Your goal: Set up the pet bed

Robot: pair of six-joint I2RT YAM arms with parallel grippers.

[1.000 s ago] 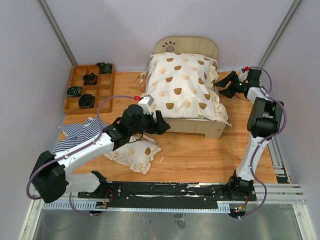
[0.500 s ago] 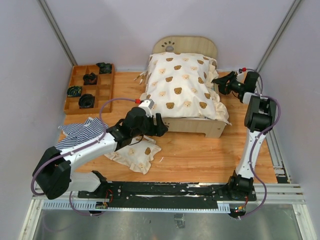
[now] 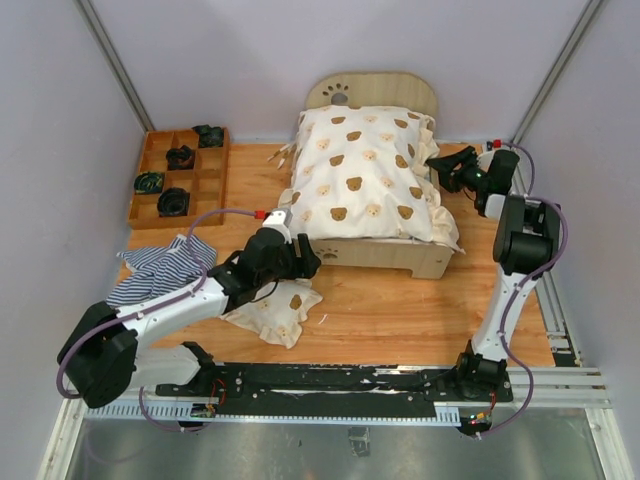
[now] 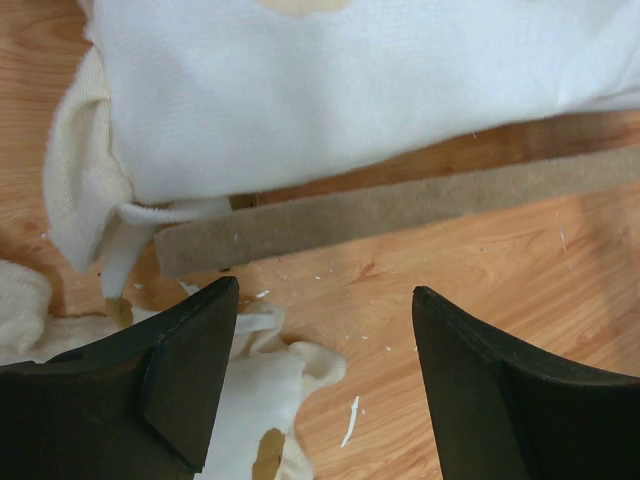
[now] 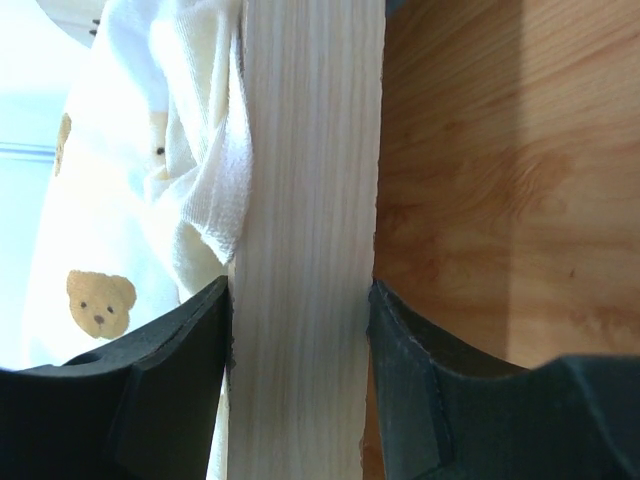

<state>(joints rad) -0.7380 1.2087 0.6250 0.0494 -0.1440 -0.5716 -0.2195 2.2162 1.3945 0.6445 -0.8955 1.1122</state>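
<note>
1. The pet bed is a plywood frame standing flat on the table, with its headboard at the far end and its footboard toward the arms. The panels are thin and stiff. I judge it light, so it is likely to slide or tip under a one-sided pull.
2. The best holds are the bare plank edges: a side rail or the footboard top. Grabbing cloth would not move the frame, since the cloth would only pull off.
3. The bear-print quilt covers the whole deck and spills past both sides but stops at the footboard. It is soft and probably slick on the wood. What lies under it is hidden, so I cannot tell whether a mattress is in place.
4. The right gripper is at the bed's right side near the headboard. Its jaws straddle the side rail and look pressed to both faces — a pinch on the frame.
5. The left gripper is low at the bed's front-left corner. Its jaws are spread wide with nothing between them, and bare table shows beneath the quilt overhang.
6. A small bear-print pillow lies just in front of the bed's left corner. A striped cloth lies crumpled farther left of the bed, and a compartment tray sits well left of the bed.
7. There is open table in front of the bed and to its front-right. The walls stand close behind the headboard and off the bed's right side — poor room to shove it that way.
</note>
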